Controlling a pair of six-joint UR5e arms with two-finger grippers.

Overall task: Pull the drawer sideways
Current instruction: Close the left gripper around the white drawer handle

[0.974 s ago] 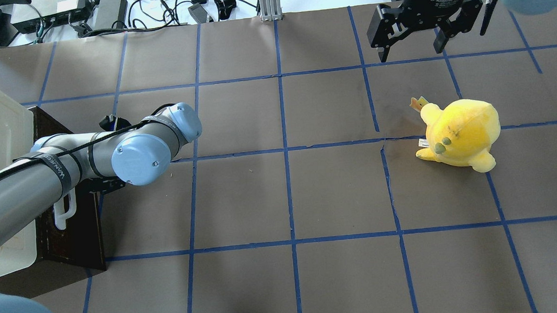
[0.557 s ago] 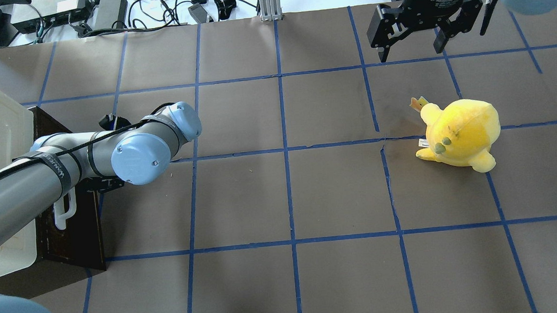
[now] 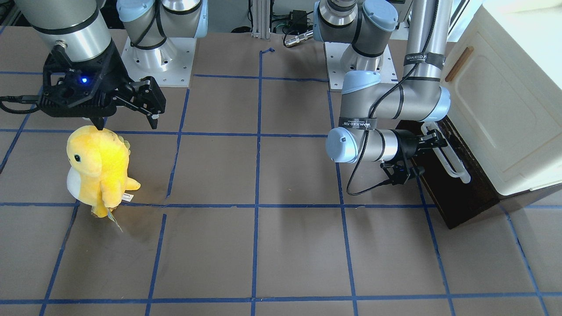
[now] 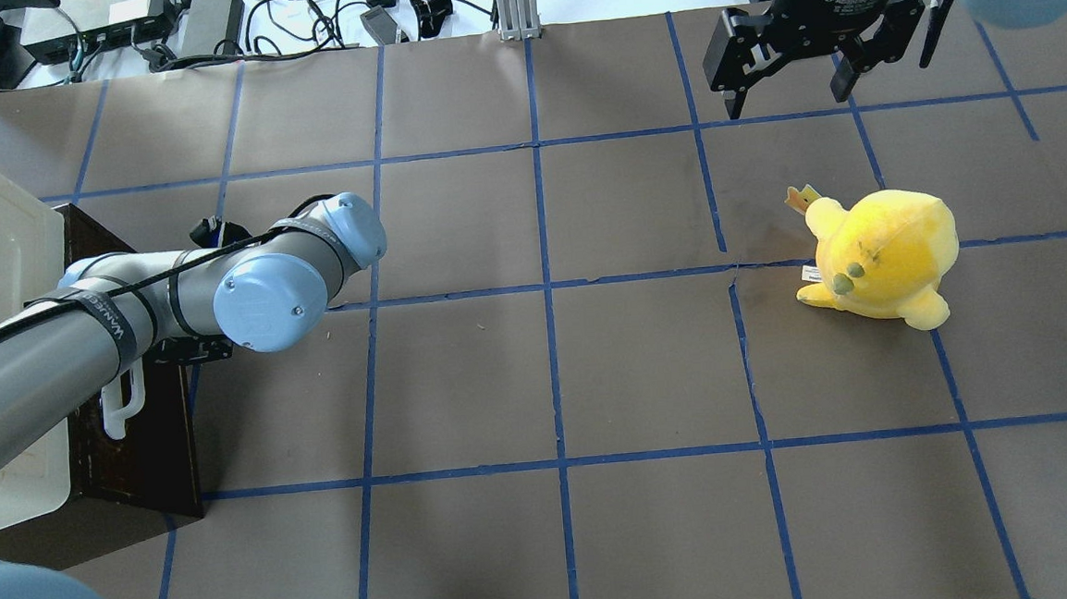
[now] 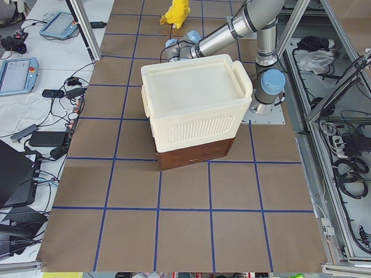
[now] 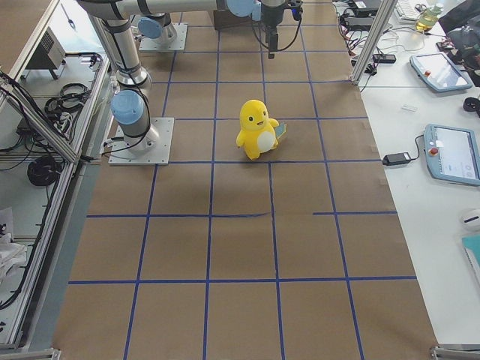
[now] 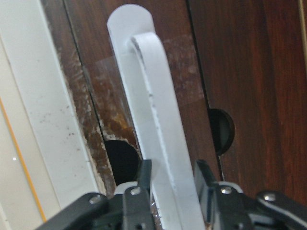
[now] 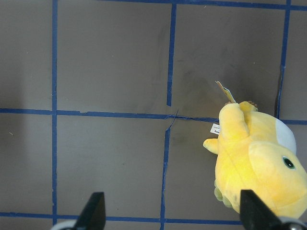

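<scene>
The drawer (image 3: 452, 188) has a dark brown front and sits closed under the cream-white cabinet (image 3: 505, 109). Its long white bar handle (image 3: 450, 160) runs along the front. My left gripper (image 3: 434, 142) reaches sideways to the handle's end nearer the robot. In the left wrist view the handle (image 7: 163, 120) runs between my left gripper's (image 7: 172, 179) two black fingers (image 7: 144, 179), which are still closing around it. In the overhead view the drawer front (image 4: 139, 435) and handle (image 4: 123, 403) show below my left forearm. My right gripper (image 4: 790, 99) hangs open and empty over the table.
A yellow plush toy (image 4: 883, 255) stands on the table's right half, below my right gripper; it also shows in the right wrist view (image 8: 254, 163). The brown table (image 4: 548, 382) has a blue tape grid. Cables and boxes (image 4: 109, 24) lie beyond the far edge.
My left arm's elbow has shifted very slightly. The drawer front and handle stay where they were. The right arm and the plush toy have not moved.
</scene>
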